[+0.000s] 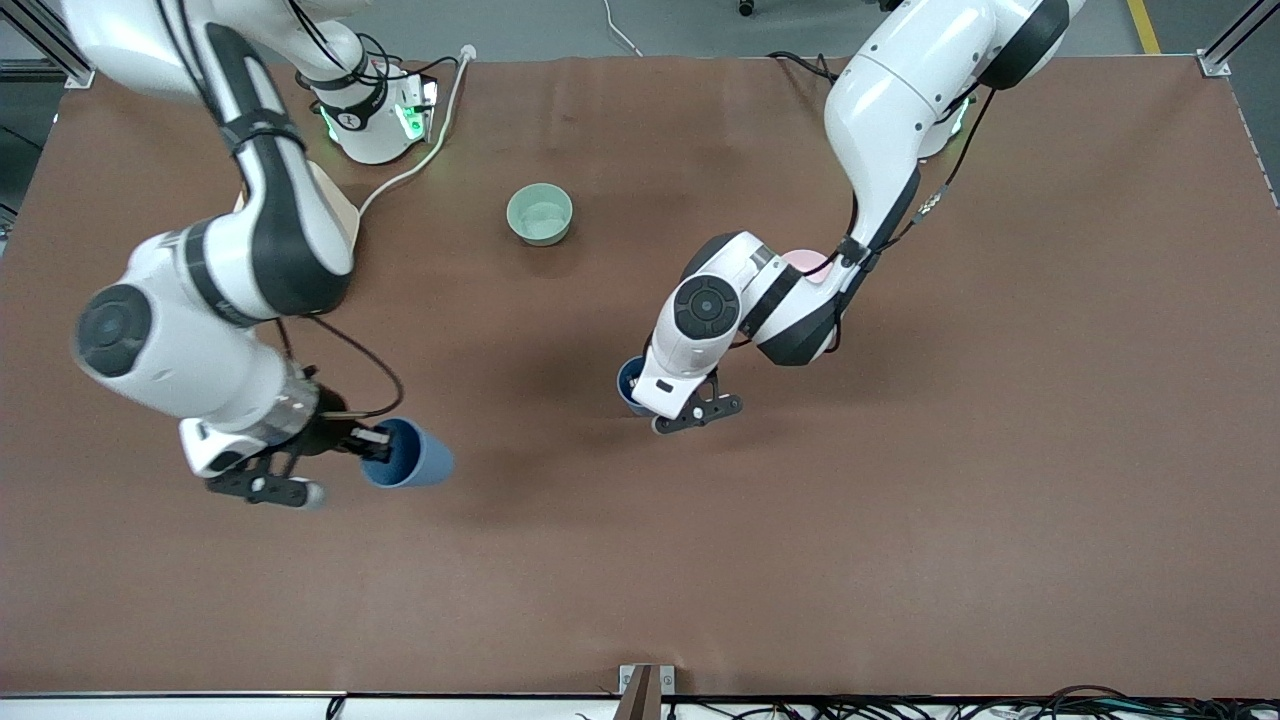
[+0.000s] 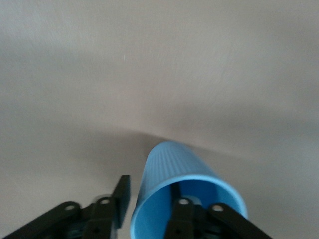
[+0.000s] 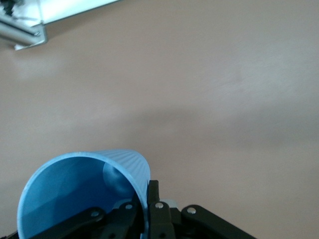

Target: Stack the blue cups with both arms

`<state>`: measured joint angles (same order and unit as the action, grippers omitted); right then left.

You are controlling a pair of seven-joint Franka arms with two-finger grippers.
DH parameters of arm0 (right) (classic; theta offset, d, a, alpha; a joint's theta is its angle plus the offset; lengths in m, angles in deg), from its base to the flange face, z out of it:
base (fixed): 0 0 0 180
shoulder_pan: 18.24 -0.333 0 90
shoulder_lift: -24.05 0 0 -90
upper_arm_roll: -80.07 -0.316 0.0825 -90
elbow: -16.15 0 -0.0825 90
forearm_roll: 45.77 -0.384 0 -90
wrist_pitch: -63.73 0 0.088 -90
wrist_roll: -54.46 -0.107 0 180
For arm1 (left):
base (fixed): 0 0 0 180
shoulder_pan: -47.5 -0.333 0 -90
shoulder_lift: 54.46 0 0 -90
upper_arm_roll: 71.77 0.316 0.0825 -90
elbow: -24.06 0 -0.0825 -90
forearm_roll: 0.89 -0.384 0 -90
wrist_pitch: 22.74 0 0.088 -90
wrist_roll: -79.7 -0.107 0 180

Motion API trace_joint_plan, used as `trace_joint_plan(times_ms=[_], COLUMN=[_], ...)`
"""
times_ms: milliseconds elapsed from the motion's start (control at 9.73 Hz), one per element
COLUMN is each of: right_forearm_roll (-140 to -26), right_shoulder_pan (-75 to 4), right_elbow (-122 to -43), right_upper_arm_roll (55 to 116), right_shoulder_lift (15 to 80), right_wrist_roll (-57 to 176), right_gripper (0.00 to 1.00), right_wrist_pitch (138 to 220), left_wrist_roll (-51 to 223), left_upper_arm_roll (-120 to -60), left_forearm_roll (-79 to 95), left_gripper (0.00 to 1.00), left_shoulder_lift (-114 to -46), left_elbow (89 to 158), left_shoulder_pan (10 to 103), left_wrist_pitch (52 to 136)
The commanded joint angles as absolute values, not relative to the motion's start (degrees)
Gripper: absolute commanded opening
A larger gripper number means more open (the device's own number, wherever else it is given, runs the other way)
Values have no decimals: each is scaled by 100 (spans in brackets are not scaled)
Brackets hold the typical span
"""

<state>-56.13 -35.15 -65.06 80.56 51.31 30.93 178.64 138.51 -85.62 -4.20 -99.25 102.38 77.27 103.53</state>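
- Blue cups, ribbed and tapered: my right gripper pinches one cup by its rim, tilted above the table.
- My left gripper is opening around the other cup's rim, one finger inside.
- Green bowl sits near the bases.

Cups well apart; bowl farther.
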Motion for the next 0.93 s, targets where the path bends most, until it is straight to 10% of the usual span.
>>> trace_joint_plan(times_ms=[0, 822], right_forearm_roll=[-5623, -5448], right_shoulder_pan=[-4062, -5435], right_elbow=[-6515, -6567], right_upper_arm_roll=[8121, 8121], right_shoulder_lift=[4981, 5199], right_wrist_roll=[2390, 1351], right_gripper=[2, 5], right_wrist_pitch=[17816, 18306], left_wrist_roll=[13955, 11015], left_upper_arm_roll=[-8443, -8478], left_forearm_roll=[-493, -801], left_gripper=[100, 100], left_shoulder_lift=[-9141, -6178], left_elbow=[10316, 10333], left_shoulder_pan=[7617, 5008], left_wrist_pitch=[9971, 7134])
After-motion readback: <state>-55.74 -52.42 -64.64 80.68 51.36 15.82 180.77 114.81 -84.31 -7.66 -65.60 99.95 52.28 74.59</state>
